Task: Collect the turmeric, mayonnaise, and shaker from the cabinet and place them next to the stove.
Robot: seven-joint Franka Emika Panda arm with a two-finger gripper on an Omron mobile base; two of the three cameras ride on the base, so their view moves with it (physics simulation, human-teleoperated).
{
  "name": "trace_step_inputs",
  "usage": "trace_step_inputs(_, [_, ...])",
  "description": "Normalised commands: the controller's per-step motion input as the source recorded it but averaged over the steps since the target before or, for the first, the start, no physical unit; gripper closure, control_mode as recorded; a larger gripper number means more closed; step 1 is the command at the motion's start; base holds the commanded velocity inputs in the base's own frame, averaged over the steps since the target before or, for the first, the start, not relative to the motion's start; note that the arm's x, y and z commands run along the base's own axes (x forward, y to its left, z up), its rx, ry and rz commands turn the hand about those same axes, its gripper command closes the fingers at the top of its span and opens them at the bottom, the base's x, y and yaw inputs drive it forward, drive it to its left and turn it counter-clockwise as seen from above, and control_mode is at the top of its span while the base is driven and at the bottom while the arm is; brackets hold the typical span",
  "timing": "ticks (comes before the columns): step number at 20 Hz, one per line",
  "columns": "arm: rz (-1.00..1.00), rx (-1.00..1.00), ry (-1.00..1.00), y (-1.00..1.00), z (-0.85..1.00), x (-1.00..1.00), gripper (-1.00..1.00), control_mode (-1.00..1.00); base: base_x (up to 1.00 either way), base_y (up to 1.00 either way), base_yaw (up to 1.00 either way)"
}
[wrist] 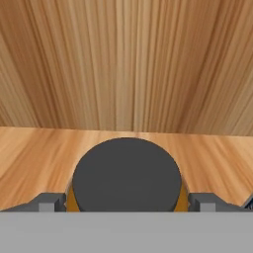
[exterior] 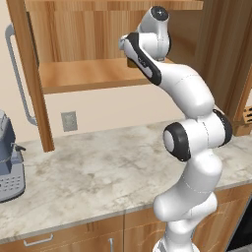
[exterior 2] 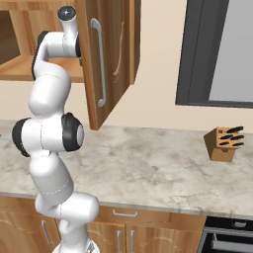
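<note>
The turmeric (wrist: pixel 126 180) is close in front of the hand: an amber-brown jar with a dark round lid, standing on the wooden shelf (wrist: pixel 29 153) of the cabinet (exterior: pixel 88 74). My gripper (wrist: pixel 126 203) is open, with one fingertip (wrist: pixel 48 201) on each side of the jar, close to its wall. From the base, my arm reaches up into the cabinet past its open door (exterior 2: pixel 116 54). The mayonnaise and the shaker are out of view; the stove is partly in view at the lower right.
The door's grey bar handle (exterior 2: pixel 101 64) hangs just right of my arm. Below lies a marble counter (exterior: pixel 98 167), with a grey appliance (exterior: pixel 7 162) at its left and a knife block (exterior 2: pixel 225 143) at its right. A dark window frame (exterior 2: pixel 190 54) rises behind.
</note>
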Motion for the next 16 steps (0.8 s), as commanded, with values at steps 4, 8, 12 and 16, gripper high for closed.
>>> trace_step_inputs(4, [0.00,0.00,0.00,0.00,0.00,0.00,1.00,-1.00,0.00,0.00,0.00])
trace_step_inputs(8, [0.00,0.00,-0.02,0.03,0.00,-0.07,1.00,-1.00,0.00,0.00,0.00])
trace_step_inputs(12, [0.00,0.00,0.00,0.27,0.00,-0.06,1.00,-1.00,0.00,0.00,0.00])
trace_step_inputs(16, [0.00,0.00,0.00,0.16,0.00,-0.05,1.00,-1.00,0.00,0.00,0.00])
